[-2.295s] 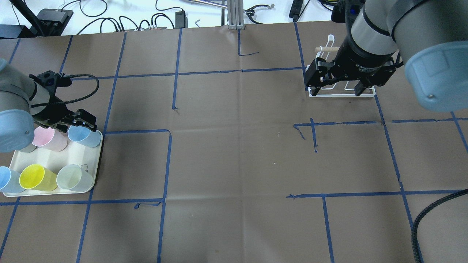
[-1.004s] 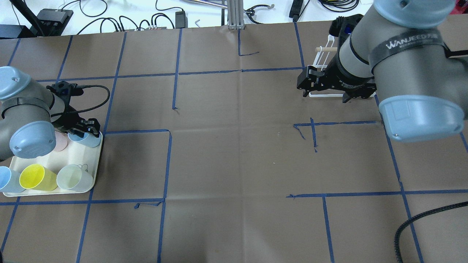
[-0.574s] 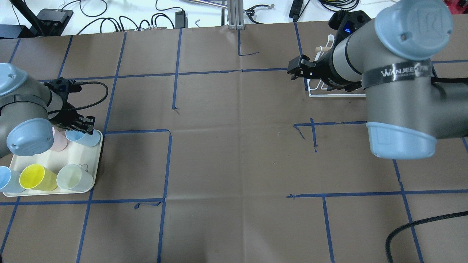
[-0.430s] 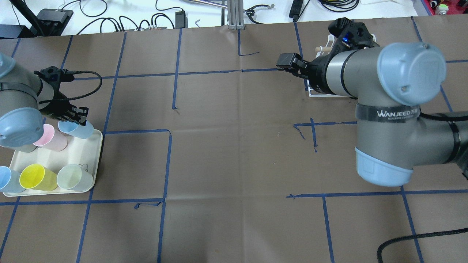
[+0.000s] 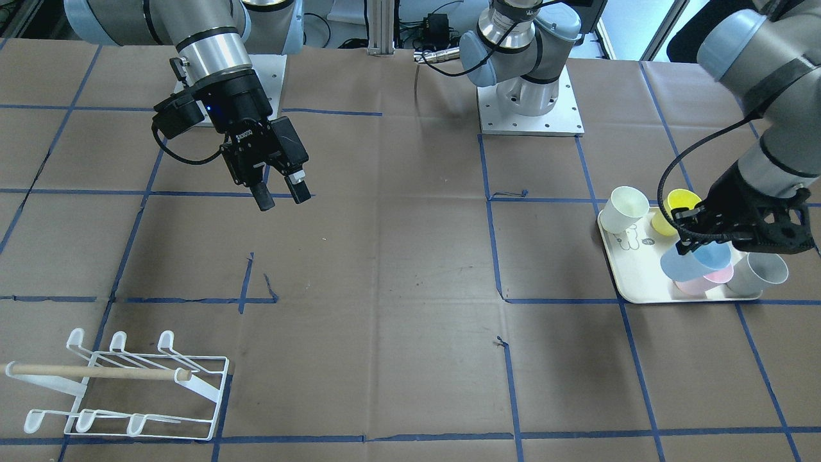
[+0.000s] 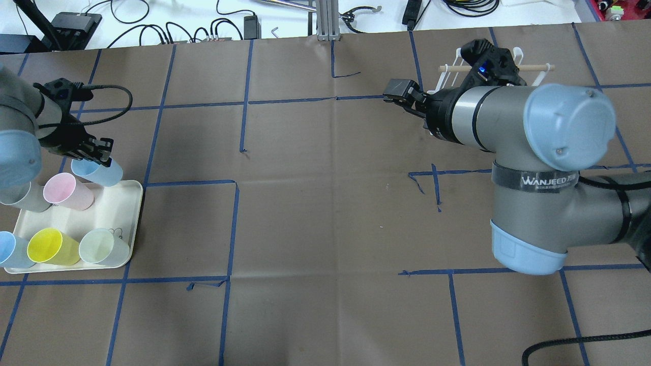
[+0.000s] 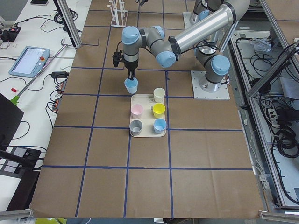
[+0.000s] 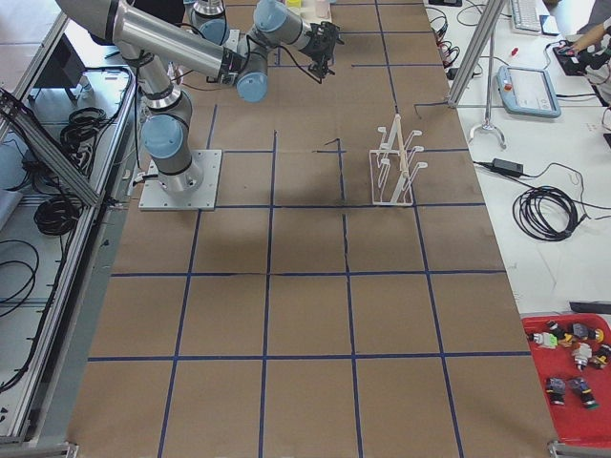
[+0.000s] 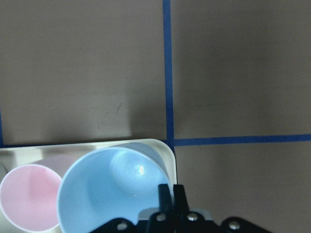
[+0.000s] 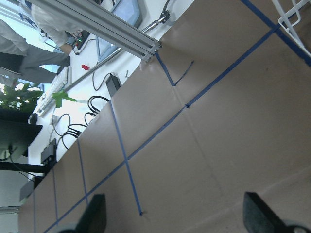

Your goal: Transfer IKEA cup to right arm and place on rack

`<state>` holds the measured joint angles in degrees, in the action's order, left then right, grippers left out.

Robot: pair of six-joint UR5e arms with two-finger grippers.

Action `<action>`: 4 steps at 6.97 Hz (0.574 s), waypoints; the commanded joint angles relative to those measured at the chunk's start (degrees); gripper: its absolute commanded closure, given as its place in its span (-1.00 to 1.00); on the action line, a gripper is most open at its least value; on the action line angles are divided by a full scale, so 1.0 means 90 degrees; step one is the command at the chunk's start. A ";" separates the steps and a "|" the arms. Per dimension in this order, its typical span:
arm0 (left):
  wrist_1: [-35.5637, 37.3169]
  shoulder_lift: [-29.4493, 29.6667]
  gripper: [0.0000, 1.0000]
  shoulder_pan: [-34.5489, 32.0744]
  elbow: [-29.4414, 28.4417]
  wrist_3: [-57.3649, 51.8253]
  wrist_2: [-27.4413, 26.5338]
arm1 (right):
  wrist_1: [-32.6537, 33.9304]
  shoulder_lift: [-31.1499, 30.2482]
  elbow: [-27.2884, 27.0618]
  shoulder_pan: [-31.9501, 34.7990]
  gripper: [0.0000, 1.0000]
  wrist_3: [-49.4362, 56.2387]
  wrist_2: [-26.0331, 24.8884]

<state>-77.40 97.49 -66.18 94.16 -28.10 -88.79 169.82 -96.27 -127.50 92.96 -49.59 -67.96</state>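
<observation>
My left gripper is shut on the rim of a light blue cup and holds it just above the far corner of the cream tray. The left wrist view shows the cup with its rim pinched between the fingers. My right gripper is open and empty, held in the air and turned sideways over the table. The white wire rack with its wooden dowel stands apart from it at the far right; the right arm partly hides it in the overhead view.
On the tray stand a pink cup, a grey cup, a yellow cup, a pale cup and another blue cup. Blue tape lines cross the brown table cover. Cables lie along the far edge.
My left gripper shut on the blue cup and lifted it off the tray, moving away from the robot. My right arm swung from the rack toward the table's middle, gripper turned sideways.
</observation>
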 commanded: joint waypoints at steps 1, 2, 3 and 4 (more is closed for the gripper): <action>-0.1037 0.0066 1.00 -0.0778 -0.1094 0.0356 -0.0027 | 0.1272 0.0023 -0.0518 0.0012 -1.00 -0.1125 0.0507; -0.1020 0.0115 1.00 -0.1101 -0.1097 0.1065 0.0050 | 0.2061 0.0101 -0.0724 0.0012 -1.00 -0.1914 0.0529; -0.0942 0.0241 1.00 -0.1472 -0.1107 0.1584 0.0041 | 0.2378 0.0072 -0.0881 0.0012 -1.00 -0.2792 0.0800; -0.0796 0.0252 1.00 -0.1891 -0.1059 0.1880 0.0060 | 0.2652 0.0072 -0.0989 0.0012 -1.00 -0.3236 0.0957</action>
<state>-85.61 99.27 -78.92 84.53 -15.36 -88.42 189.93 -95.64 -134.91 93.07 -72.27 -61.28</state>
